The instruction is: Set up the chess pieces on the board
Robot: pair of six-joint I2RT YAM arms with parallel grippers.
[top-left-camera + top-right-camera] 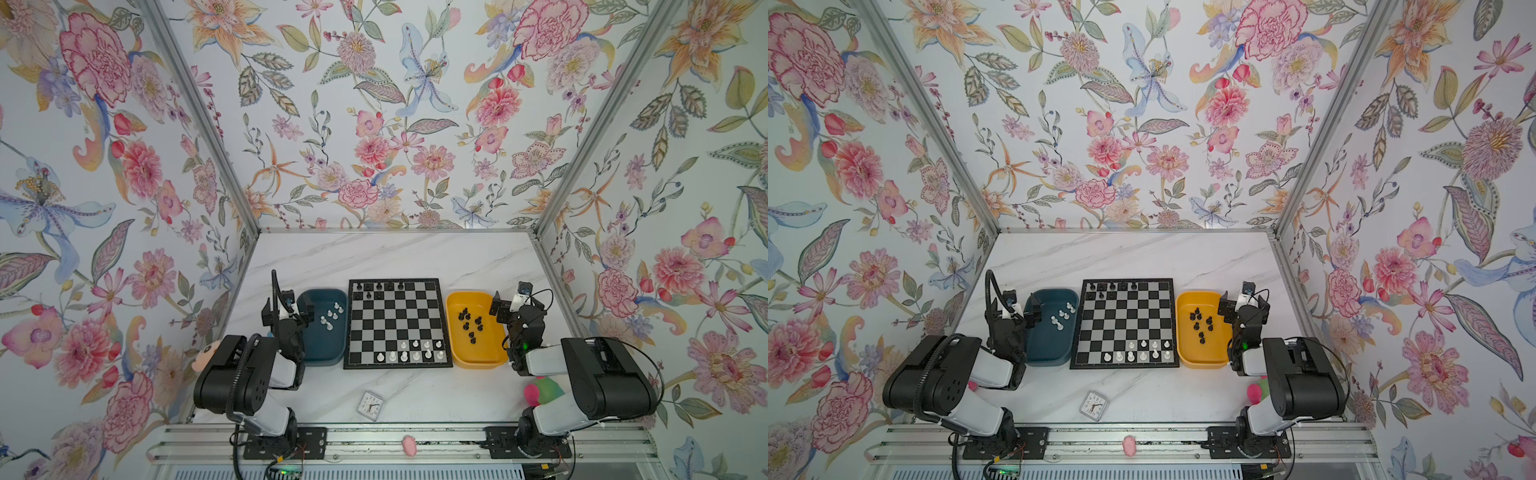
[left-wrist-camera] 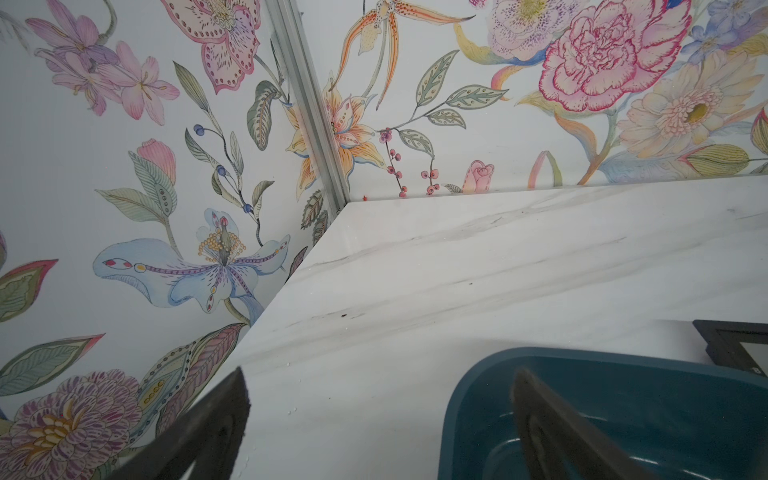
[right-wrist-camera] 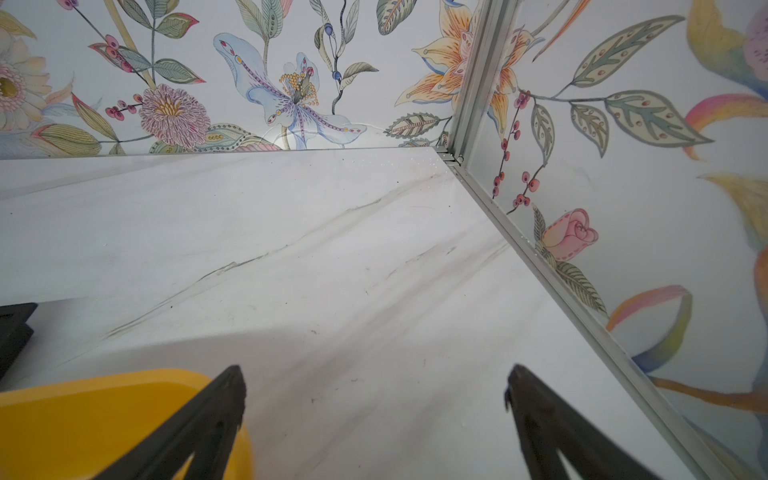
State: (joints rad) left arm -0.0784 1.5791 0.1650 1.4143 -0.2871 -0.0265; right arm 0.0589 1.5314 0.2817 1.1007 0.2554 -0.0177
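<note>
Top views, both alike: left gripper (image 1: 288,311) wide open, holding nothing, at the outer edge of the teal tray (image 1: 322,360). Loose white pieces (image 1: 330,316) just beside it, on the side toward the board (image 1: 397,322). Same for right gripper (image 1: 517,309): open, empty, by the yellow tray (image 1: 478,360), with black pieces (image 1: 469,324) a bit further in toward the board. Some of each colour on the board already. Likely next: reach inward and down, each arm into its own near tray.
</note>
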